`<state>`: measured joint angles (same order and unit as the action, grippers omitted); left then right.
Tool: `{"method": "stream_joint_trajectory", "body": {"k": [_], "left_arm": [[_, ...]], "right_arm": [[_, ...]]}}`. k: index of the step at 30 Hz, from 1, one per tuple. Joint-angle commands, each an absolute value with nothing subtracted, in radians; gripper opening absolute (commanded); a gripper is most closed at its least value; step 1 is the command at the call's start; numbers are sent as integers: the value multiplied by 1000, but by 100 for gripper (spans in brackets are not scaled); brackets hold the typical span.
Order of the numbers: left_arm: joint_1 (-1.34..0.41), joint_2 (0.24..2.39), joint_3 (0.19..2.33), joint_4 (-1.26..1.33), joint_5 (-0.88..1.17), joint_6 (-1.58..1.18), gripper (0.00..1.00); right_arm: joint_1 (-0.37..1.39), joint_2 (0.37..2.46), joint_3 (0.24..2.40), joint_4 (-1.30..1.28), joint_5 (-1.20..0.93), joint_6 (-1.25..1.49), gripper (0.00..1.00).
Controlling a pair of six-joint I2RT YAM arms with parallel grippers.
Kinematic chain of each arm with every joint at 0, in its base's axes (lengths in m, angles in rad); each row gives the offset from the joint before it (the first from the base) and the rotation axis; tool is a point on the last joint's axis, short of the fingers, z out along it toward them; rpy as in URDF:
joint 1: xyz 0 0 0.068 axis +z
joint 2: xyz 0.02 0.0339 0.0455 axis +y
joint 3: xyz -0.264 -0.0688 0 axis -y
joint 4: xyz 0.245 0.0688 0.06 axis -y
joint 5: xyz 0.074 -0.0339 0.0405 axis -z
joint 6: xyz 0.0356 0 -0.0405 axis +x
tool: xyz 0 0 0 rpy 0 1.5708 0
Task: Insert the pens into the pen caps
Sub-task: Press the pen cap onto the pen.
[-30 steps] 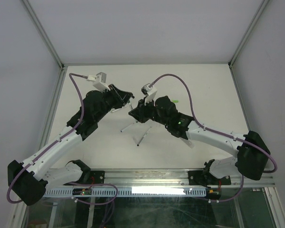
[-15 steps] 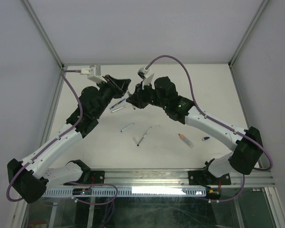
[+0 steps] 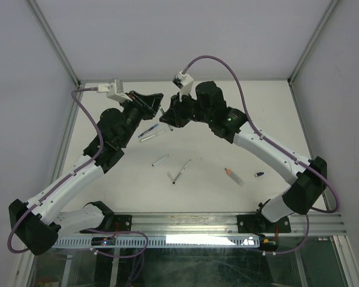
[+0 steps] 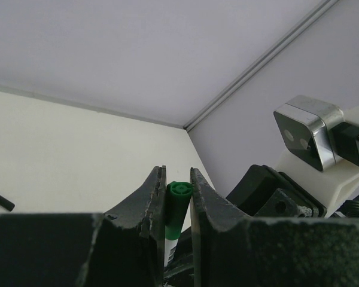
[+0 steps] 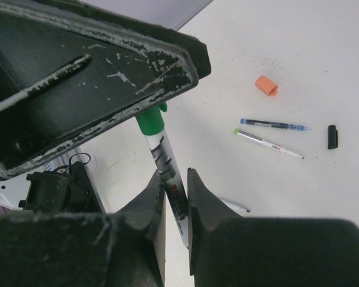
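Note:
My left gripper [image 4: 178, 173] is shut on a dark green pen cap [image 4: 178, 206], whose round closed end faces the camera. A white pen barrel runs down out of the cap. My right gripper [image 5: 175, 176] is shut on that same pen [image 5: 167, 164], a white barrel with black print. Its green-capped end [image 5: 149, 122] reaches up under the left gripper's black fingers [image 5: 107, 66]. In the top view the two grippers meet above the far middle of the table, left gripper [image 3: 157, 105] against right gripper [image 3: 167, 117].
On the table lie several loose pens [image 3: 151, 131] [image 3: 160, 159] [image 3: 180, 171], a thick clear pen with an orange tip [image 3: 233, 176] and a small blue cap [image 3: 259, 174]. The right wrist view shows an orange cap [image 5: 266, 85], a blue pen [image 5: 274, 125] and a black cap [image 5: 332, 136].
Both arms have swung toward the far side of the table and risen, keeping their grippers together. Pens that lay under the arms now show on the table.

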<state>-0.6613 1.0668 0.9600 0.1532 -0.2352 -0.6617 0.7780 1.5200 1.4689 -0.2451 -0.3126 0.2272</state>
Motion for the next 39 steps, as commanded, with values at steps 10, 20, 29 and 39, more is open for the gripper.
{"method": "stream_joint_trajectory", "body": {"k": [10,20,29,39], "left_arm": [[-772,1032,944,-180,52,-691,0],[-771,1030,926,-176,29,-698,31],[-759,1037,936,-165,6,-683,51],[-715,1010,885,-239,-32,-650,54]], "right_arm": [[692,1290,1174,238,-268,312,0],[802,1191,884,168,-232,433,0],[879,1153,719,81,-62,583,0],[877,1034,666,-245,171,646,2]]}}
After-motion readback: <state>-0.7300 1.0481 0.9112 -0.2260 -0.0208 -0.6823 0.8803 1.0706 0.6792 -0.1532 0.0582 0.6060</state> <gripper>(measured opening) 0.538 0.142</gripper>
